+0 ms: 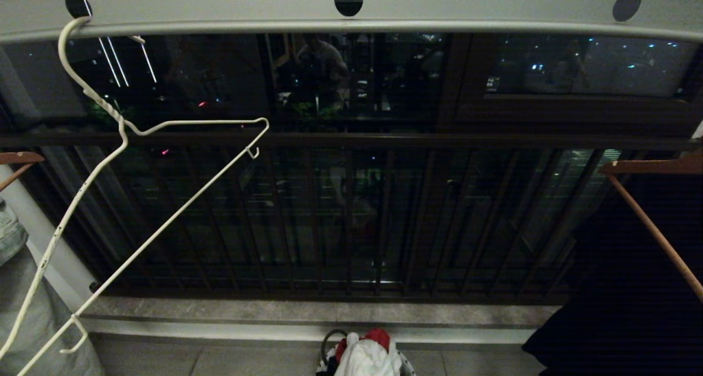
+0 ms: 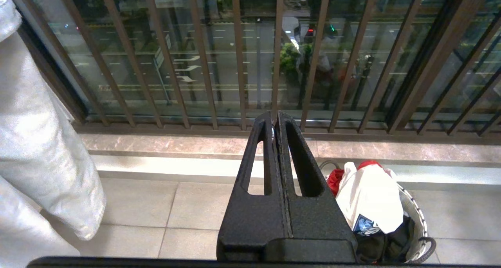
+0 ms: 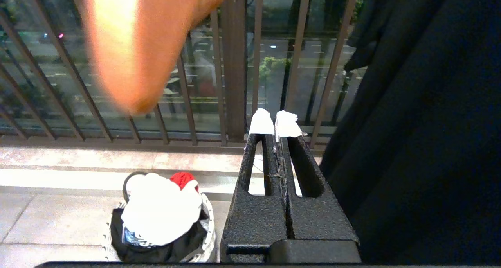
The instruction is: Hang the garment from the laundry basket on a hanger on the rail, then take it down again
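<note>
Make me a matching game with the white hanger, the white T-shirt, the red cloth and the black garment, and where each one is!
Things:
1. white wire hanger
2. white T-shirt
3. red cloth
4. black garment

Places:
A. hanging at the right, under a brown wooden hanger
B. on top of the pile in the laundry basket
C. hooked on the pale rail, with nothing on it
D. peeking out behind the white T-shirt in the basket

Pairs: 1-C, 2-B, 3-D, 4-A
</note>
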{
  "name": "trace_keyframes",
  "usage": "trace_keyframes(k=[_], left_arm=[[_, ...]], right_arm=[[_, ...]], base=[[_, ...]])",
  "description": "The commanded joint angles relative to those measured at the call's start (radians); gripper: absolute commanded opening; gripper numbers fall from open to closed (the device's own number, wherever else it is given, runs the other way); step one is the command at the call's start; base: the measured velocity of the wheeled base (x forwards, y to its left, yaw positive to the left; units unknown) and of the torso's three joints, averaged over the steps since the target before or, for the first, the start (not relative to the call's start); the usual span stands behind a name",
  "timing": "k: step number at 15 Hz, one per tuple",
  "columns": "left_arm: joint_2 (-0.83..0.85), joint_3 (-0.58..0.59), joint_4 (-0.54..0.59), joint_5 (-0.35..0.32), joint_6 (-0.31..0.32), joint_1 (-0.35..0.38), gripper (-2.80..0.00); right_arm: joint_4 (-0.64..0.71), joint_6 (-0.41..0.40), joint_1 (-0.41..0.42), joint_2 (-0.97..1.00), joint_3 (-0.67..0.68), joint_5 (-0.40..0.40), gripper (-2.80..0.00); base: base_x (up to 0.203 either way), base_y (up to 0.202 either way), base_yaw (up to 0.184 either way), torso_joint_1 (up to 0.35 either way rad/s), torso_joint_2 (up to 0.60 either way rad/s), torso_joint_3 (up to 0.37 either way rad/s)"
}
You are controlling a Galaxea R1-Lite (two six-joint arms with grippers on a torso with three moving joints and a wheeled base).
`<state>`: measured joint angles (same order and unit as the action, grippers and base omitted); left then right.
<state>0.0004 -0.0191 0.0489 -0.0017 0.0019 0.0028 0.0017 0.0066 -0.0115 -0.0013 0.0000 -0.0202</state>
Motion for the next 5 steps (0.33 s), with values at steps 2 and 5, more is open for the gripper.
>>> trace_keyframes(k=[2, 5], left_arm=[[0.000, 0.001, 0.000, 0.000, 0.000, 0.000, -2.80], [0.000, 0.001, 0.000, 0.000, 0.000, 0.000, -2.80]], right_arm=[[0.000, 0.003, -0.001, 0.001, 0.000, -0.001, -2.80], [0.000, 0.003, -0.001, 0.001, 0.000, -0.001, -2.80]], base=[[0.000, 0.000, 0.000, 0.000, 0.00, 0.000], [0.000, 0.000, 0.000, 0.000, 0.00, 0.000]])
